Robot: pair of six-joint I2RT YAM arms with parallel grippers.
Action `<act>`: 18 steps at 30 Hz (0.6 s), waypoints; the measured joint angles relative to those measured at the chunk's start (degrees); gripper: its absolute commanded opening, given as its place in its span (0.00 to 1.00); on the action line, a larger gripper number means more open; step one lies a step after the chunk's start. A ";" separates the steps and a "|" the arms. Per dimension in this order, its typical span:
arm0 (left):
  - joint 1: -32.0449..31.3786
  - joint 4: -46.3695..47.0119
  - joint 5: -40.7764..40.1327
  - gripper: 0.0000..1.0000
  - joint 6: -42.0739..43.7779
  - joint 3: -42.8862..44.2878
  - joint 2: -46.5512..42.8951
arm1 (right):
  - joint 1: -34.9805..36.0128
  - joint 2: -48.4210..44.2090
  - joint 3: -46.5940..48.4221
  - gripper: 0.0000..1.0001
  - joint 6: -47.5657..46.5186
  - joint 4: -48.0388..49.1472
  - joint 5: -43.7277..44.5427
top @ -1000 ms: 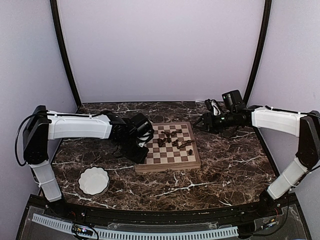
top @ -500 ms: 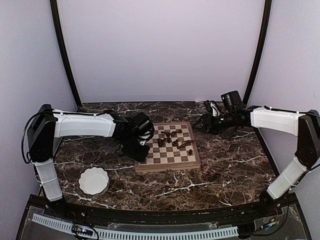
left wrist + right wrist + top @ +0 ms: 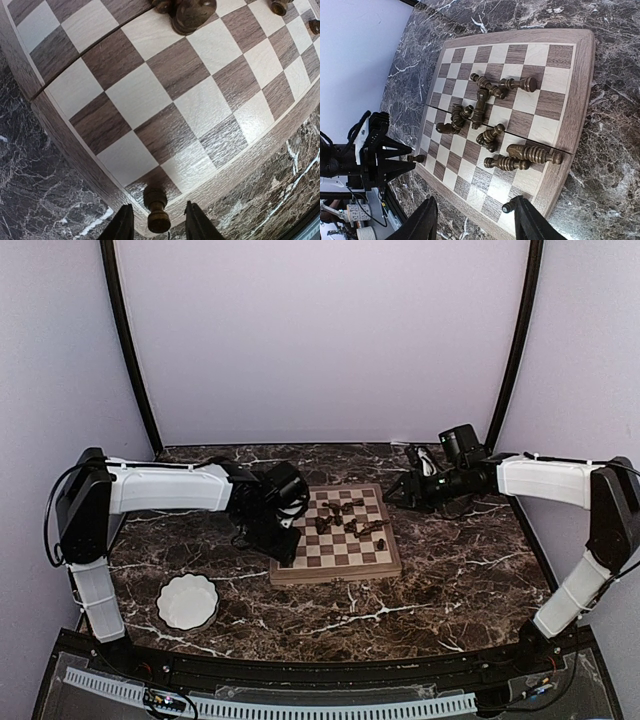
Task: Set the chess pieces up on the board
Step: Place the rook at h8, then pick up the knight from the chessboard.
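The board [image 3: 336,575] lies mid-table with several dark chess pieces [image 3: 347,518] lying toppled near its centre. My left gripper [image 3: 284,542] hangs over the board's near-left corner. In the left wrist view a small pawn [image 3: 157,209] stands upright on the corner dark square between the fingers [image 3: 123,226], with a gap on each side, so the gripper [image 3: 156,228] is open. My right gripper [image 3: 475,220] hovers open and empty above the board's far right side [image 3: 572,100]. Another pawn [image 3: 509,206] stands upright at a corner near the right fingertip.
A white scalloped bowl [image 3: 187,601] sits on the dark marble table near the left arm's base. Black frame posts rise at the back left and right, with pale walls behind.
My left gripper's jaws have parted off the pawn, which now stands free on the corner square. The right arm has edged slightly left toward the board.
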 measured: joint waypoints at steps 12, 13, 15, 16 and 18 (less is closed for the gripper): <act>0.00 2.97 -1.53 0.39 3.32 9.68 0.42 | 0.15 0.00 0.00 0.54 -0.02 0.13 -0.55; 0.00 3.02 -1.53 0.39 3.43 11.41 1.18 | 0.15 0.00 0.00 0.54 -0.04 0.13 -0.55; 0.00 3.74 -1.66 0.38 3.67 14.73 3.32 | 0.15 0.00 0.15 0.54 -0.22 -0.07 -0.57; 0.09 3.91 -1.73 0.38 3.72 16.24 4.61 | 0.15 0.00 0.28 0.54 -0.31 -0.20 -0.55; 0.50 4.17 -1.70 0.37 3.67 18.60 7.32 | 0.15 0.00 0.55 0.54 -0.55 -0.28 -0.55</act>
